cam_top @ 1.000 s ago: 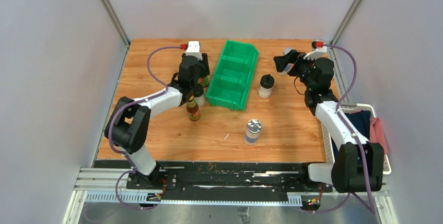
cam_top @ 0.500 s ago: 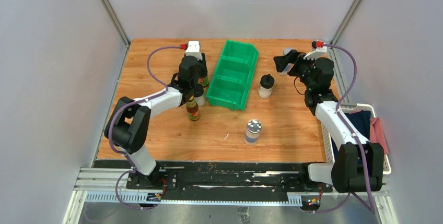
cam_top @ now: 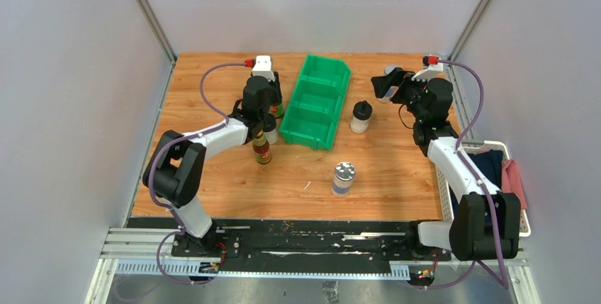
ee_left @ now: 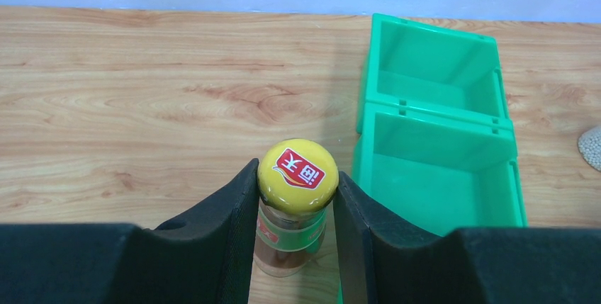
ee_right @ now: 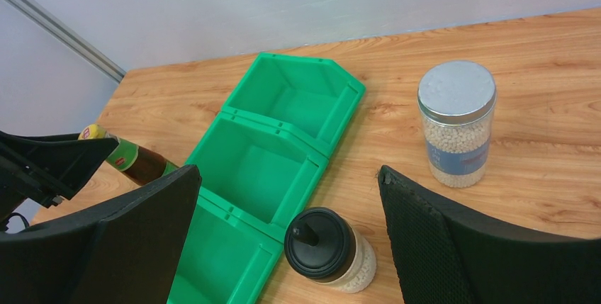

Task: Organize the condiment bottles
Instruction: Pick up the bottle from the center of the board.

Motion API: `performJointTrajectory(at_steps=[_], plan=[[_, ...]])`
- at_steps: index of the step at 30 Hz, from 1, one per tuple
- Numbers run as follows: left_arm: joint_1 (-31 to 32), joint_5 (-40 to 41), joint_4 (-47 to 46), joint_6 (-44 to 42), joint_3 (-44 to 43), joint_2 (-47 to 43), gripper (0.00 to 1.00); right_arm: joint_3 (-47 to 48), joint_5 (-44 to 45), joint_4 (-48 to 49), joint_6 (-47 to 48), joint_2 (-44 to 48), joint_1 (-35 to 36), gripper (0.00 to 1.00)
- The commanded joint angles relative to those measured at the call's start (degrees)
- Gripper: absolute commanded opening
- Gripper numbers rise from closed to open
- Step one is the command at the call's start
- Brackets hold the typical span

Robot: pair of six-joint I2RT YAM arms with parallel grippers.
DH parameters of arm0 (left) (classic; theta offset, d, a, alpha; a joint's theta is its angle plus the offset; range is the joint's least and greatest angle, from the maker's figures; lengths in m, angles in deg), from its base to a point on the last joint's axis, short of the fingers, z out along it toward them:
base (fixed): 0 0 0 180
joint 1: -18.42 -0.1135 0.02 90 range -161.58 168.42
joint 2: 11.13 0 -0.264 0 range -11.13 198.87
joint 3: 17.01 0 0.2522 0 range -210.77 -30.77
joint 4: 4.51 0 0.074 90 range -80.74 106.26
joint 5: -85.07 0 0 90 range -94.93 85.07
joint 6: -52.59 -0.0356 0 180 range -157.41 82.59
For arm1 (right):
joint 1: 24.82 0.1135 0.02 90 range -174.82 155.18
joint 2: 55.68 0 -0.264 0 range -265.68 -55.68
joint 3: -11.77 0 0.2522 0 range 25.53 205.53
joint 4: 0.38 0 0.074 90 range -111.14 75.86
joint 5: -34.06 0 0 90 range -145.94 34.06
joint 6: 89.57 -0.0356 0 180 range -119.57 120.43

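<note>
Just left of the green bin (ee_left: 436, 110), my left gripper (ee_left: 296, 173) is clenched on a yellow-capped sauce bottle (ee_left: 298, 176) standing on the table (ee_left: 142, 91), my right gripper (ee_right: 287, 171) hangs spread and empty, and next I judge a straight lift clearing the bin's wall.

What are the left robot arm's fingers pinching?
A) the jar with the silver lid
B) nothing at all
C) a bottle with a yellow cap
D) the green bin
C: in the left wrist view the left arm's fingers press against both sides of the yellow-capped sauce bottle, which stands just beside the green bin, not in it.
</note>
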Motion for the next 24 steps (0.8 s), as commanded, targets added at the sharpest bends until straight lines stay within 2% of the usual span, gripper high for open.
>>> performJointTrajectory(at_steps=[1,7,24], plan=[[0.81,-0.26,-0.59,-0.22,-0.27,1.27,0.00,1.12,-0.72,0.72,-0.86,-0.36,-0.70,1.00],[1.49,3.53,-0.60,-1.85,-1.07,-0.91,0.00,1.43,-0.88,0.83,-1.06,-0.74,-0.71,1.00],[1.47,4.08,-0.58,-5.04,-7.77,-0.08,0.00,2.66,-1.59,0.54,-1.33,-1.52,-0.74,1.00]])
